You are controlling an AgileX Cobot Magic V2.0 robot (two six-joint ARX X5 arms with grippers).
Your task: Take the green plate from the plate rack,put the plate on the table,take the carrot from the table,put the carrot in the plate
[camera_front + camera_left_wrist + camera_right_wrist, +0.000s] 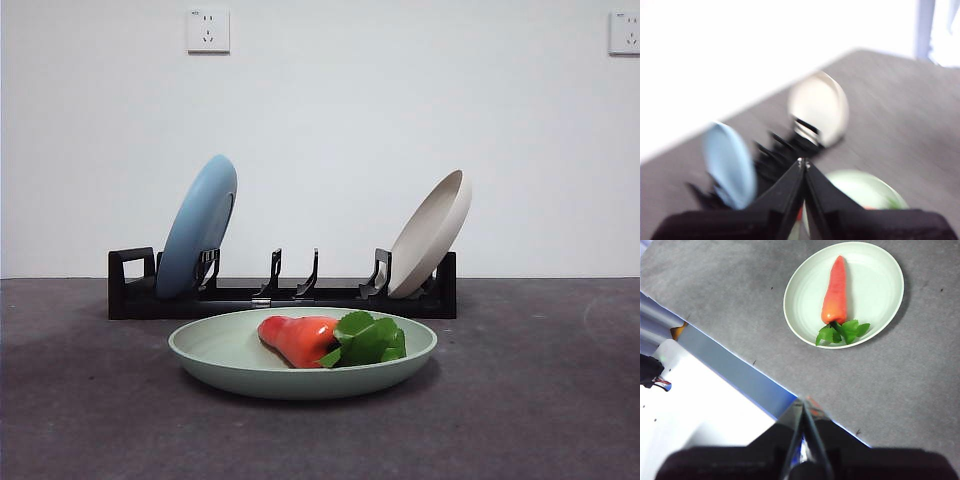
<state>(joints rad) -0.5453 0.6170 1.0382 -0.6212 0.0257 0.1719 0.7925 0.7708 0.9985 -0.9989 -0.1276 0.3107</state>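
The green plate (pixel 230 362) is lying flat on the table (pixel 90 410), just in front of the plate rack (pixel 240 298), around the 6 o'clock side of the rack in the front view. The carrot (pixel 298 338) is lying inside the plate, with its green leaves at the 3 o'clock side and its orange body pointing to 9 o'clock. In the rack, the light blue plate (pixel 197 228) is leaning in the slots near the looped handle, and the cream-beige plate (pixel 432 232) is leaning at the other end.

The left gripper (pixel 803 162) is held high, back from the rack and the plate, pointing toward them, clenched, its jaws touching at the tips and holding nothing. The right gripper (pixel 803 402) is also clenched and empty, well apart from the plate, over the table's edge.
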